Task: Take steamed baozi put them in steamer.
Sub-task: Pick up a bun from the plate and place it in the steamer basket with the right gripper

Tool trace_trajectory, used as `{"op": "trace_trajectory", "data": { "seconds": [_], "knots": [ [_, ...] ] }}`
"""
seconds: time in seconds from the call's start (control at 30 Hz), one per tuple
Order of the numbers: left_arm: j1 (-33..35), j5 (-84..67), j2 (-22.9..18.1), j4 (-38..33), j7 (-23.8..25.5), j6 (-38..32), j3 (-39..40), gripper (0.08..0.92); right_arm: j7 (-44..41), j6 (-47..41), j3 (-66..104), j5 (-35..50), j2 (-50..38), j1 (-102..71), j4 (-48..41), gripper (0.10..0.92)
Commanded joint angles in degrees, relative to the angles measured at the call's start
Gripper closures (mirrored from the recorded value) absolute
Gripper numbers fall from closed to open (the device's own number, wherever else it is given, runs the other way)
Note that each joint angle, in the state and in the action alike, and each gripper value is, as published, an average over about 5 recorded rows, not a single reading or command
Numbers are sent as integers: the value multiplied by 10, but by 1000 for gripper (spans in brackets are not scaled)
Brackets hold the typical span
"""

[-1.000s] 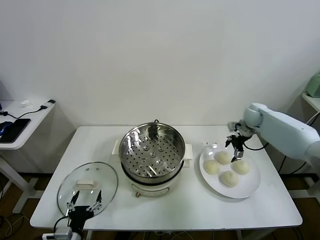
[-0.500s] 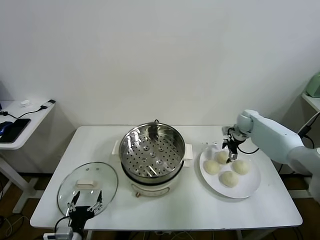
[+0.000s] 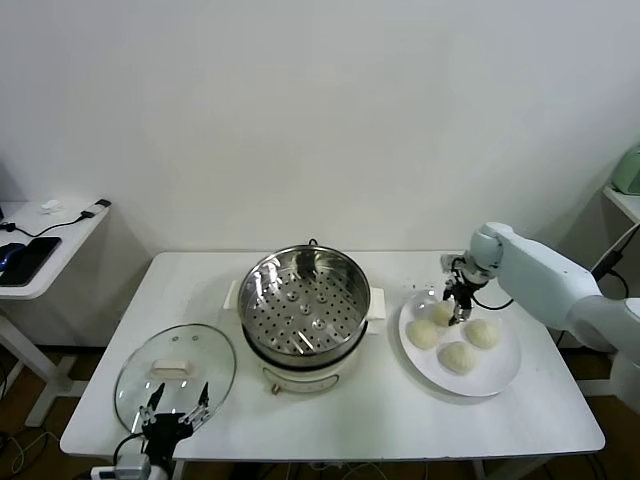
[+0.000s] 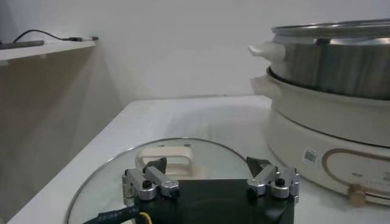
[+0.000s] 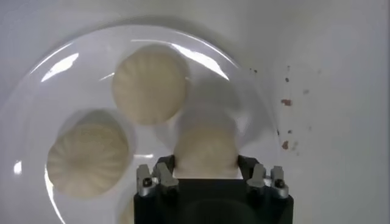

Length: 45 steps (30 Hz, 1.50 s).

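Four cream-white baozi lie on a white plate (image 3: 503,372) at the right. My right gripper (image 3: 456,310) is down over the back-left baozi (image 3: 441,314), its fingers pressed on both sides of it while it rests on the plate. In the right wrist view that baozi (image 5: 205,146) fills the gap of the gripper (image 5: 205,169); two others (image 5: 149,85) (image 5: 87,159) lie beyond. The steamer (image 3: 303,300), a shiny pot with an empty perforated tray, stands mid-table. My left gripper (image 3: 176,418) hangs open and empty at the table's front left edge.
A round glass lid (image 3: 175,370) with a white handle lies flat at the front left, just before the left gripper (image 4: 207,167) in the left wrist view. A side table (image 3: 40,250) with a phone stands at the far left.
My right gripper has moved left and down from above the plate's back to the back-left baozi and now brackets it. The left arm has barely moved.
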Motion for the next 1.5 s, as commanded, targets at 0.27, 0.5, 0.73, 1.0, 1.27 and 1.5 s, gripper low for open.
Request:
{"op": "trace_trajectory", "data": {
  "seconds": [0.27,0.5,0.73,1.0,1.27,1.5],
  "knots": [
    [7,2,3,-17,-1,-1,4,177,-19,46,-212,135,-8,323,220,338],
    [5,1,3,-24,-1,3,13,177,-16,157,-249,212,103,444,304,338],
    [2,1,0,-24,-1,8,15,177,-21,328,-262,158,214,428,321,338],
    [4,1,0,-24,-2,8,14,177,-21,425,-235,0,230,306,255,338],
    [4,2,-1,-23,-3,7,16,177,28,448,-162,-157,229,183,142,338],
    [4,1,0,-20,-5,6,17,177,72,450,-119,-178,251,130,70,338]
  ]
}}
